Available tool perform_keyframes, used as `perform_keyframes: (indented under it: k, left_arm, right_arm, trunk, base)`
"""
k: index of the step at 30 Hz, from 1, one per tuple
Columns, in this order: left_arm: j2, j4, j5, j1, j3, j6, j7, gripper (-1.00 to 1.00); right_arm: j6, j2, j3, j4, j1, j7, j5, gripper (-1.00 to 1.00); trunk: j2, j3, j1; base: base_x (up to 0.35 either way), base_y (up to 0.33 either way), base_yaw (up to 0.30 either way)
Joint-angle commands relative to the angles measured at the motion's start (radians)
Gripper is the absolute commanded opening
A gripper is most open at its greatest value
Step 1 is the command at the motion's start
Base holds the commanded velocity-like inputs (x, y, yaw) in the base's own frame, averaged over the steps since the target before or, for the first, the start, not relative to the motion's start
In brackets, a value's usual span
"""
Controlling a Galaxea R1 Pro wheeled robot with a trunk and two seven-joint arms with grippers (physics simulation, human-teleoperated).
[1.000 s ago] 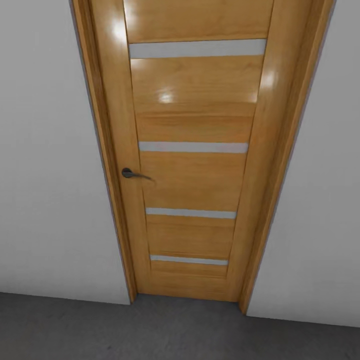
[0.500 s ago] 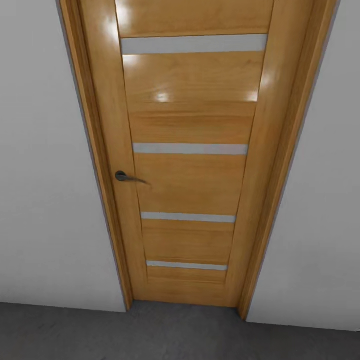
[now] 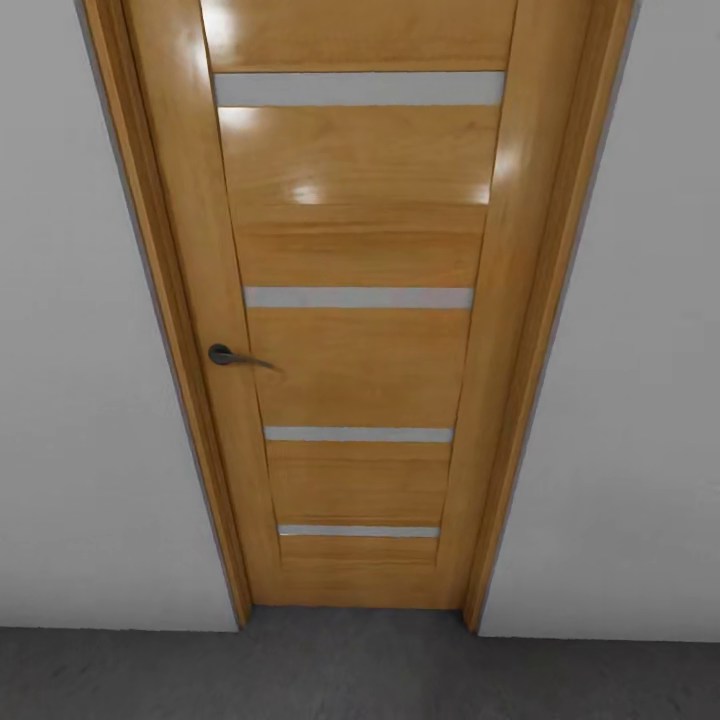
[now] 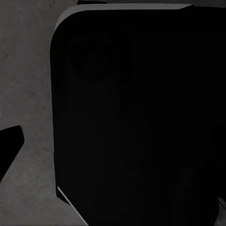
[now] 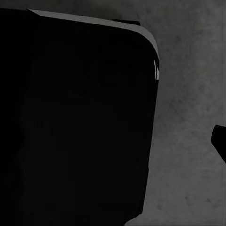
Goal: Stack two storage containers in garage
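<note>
Both wrists angled downward, each beside large black rounded robot body panel [image 4: 136, 117]; jaws unreadable.

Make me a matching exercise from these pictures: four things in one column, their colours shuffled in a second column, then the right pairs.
Things:
1. door
2. door handle
3. wall
4. floor

Colours:
A. dark grey, speckled
B. glossy orange-brown wood with pale horizontal strips
C. plain white-grey
D. dark metal

Pairs: 1-B, 2-D, 3-C, 4-A
</note>
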State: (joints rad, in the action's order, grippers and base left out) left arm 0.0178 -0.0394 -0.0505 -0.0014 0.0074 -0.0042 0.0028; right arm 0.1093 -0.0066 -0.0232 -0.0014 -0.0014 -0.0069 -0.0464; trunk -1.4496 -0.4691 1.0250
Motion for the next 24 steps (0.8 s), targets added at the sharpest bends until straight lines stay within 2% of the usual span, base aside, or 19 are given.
perform_keyframes:
  k: [1, 15, 24]
  left_arm:
    - [0.0, 0.0, -0.005, 0.0, 0.0, 0.0, 0.0, 1.0]
    - [0.0, 0.0, -0.006, 0.0, 0.0, 0.0, 0.001, 1.0]
    - [0.001, 0.0, -0.006, 0.0, 0.001, 0.0, 0.003, 1.0]
  right_arm:
    - [0.002, -0.001, -0.002, 0.0, 0.0, -0.001, -0.005, 1.0]
    - [0.001, -0.004, -0.004, 0.0, 0.0, 0.0, -0.008, 1.0]
    - [0.0, -0.001, -0.004, 0.0, 0.0, 0.0, -0.007, 1.0]
  trunk:
    - [0.0, -0.001, 0.0]
    - [0.0, -0.001, 0.0]
    - [0.0, -0.001, 0.0]
  base:
    - [0.0, 0.0, -0.007]
    - [0.0, 0.001, -0.001]
    - [0.0, 0.091, 0.0]
